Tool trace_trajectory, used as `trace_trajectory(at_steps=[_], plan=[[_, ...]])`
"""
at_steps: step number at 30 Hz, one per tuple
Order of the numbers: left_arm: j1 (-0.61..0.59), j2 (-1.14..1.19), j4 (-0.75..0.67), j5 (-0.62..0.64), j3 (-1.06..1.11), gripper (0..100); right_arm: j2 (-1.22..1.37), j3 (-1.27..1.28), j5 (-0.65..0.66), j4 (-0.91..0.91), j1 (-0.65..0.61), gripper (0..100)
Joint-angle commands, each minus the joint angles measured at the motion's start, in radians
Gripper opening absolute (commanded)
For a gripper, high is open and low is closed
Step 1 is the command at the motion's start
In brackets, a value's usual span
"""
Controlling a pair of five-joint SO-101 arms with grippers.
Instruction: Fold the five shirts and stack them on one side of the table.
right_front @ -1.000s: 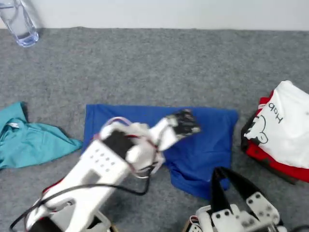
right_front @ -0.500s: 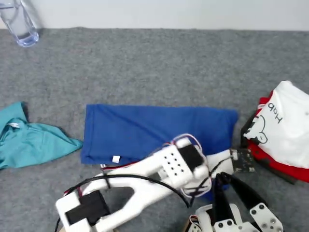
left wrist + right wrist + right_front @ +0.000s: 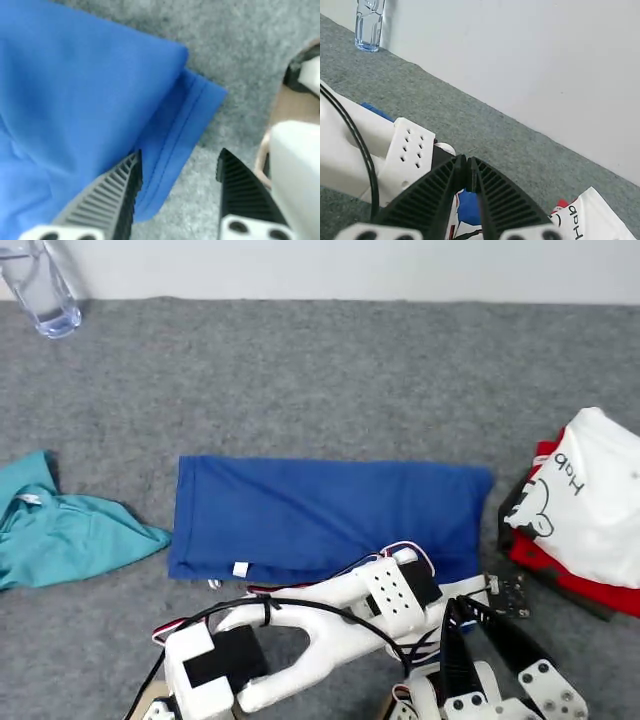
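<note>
The long blue folded cotton shirt [image 3: 320, 510] lies flat across the middle of the grey felt-covered counter [image 3: 330, 380], between a crumpled teal shirt [image 3: 60, 530] and a folded white-on-red stack of shirts [image 3: 585, 510]. The left tool [image 3: 178, 160] hangs with jaws apart over the blue shirt's near corner on the stack side. The right tool [image 3: 466, 165] has its jaws together, empty. The cloth looks light and limp, so it should sag and its layers may slide. Pinching the stitched hem corner through every layer seems the best hold.
</note>
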Motion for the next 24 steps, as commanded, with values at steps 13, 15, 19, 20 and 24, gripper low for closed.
trace_trajectory(at_steps=[13,15,19,20,24], plan=[[-0.008,-0.132,-0.152,0.009,-0.027,17,-0.001,-0.02,-0.011,0.035,-0.008,1.2],[-0.009,-0.132,-0.169,0.009,-0.024,17,-0.001,-0.02,-0.011,0.035,-0.008,1.2],[-0.008,-0.107,-0.169,0.009,-0.013,17,-0.002,-0.02,-0.011,0.035,-0.008,1.2],[-0.008,-0.103,-0.164,0.009,-0.013,16,-0.002,-0.02,-0.011,0.036,-0.008,1.2],[-0.009,-0.101,-0.124,0.009,-0.022,16,-0.004,-0.018,-0.011,0.036,-0.008,1.2]])
